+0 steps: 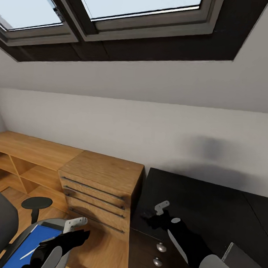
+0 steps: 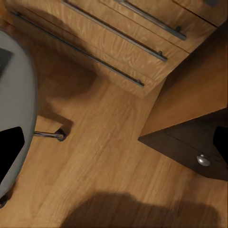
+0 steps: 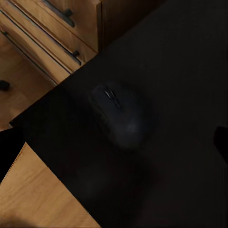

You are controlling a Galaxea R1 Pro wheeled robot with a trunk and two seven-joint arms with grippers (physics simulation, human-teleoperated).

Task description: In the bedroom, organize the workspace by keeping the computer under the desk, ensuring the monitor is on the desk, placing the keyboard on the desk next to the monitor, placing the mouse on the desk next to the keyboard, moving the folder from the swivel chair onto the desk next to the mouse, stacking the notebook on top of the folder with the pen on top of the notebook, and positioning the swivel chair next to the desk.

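We see the black mouse [image 3: 118,116] lying flat on the worktop [image 1: 208,207], directly below our right gripper [image 1: 161,213] and near the worktop's corner beside the wooden drawer unit. The worktop's surface is black, with round silver knobs on its dark drawers under that gripper. The bright blue folder [image 1: 33,244] lies flat on the grey swivel chair [image 1: 3,225], just to the left of our left gripper [image 1: 73,227], and a slim white pen [image 1: 31,253] rests diagonally on it.
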